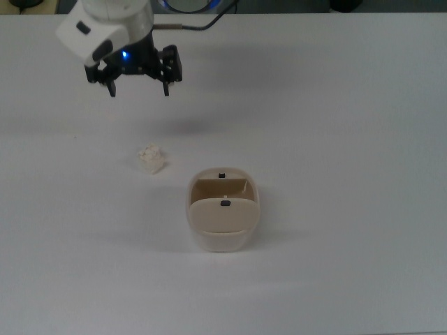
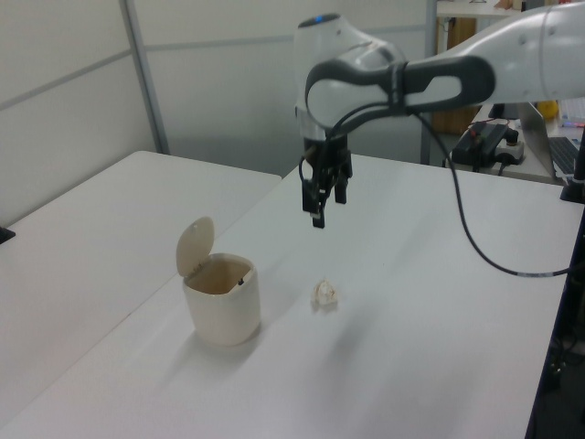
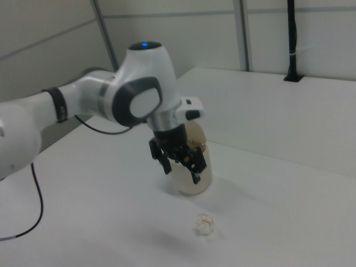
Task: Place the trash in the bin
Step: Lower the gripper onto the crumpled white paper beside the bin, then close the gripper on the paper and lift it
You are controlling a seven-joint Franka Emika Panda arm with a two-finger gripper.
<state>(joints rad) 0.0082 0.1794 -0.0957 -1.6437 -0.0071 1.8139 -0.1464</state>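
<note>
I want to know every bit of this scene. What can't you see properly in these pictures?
- Bin: in the right view the gripper covers much of it.
- Bin's inside: in the top view the raised lid hides part; the bottom is not seen in any view.
- Trash: too small to see its creases.
- Arm's base: cut off by the edges in all views.

White-and-grey Panda arm bent over, black two-finger gripper (image 1: 138, 89) pointing down, fingers (image 1: 111, 90) spread apart, holding nothing.

Small crumpled off-white paper wad (image 1: 151, 158) lying on the white table, near but apart from the cream-beige bin (image 1: 223, 241), bin upright, flap lid swung open, tan inside showing, empty
</note>
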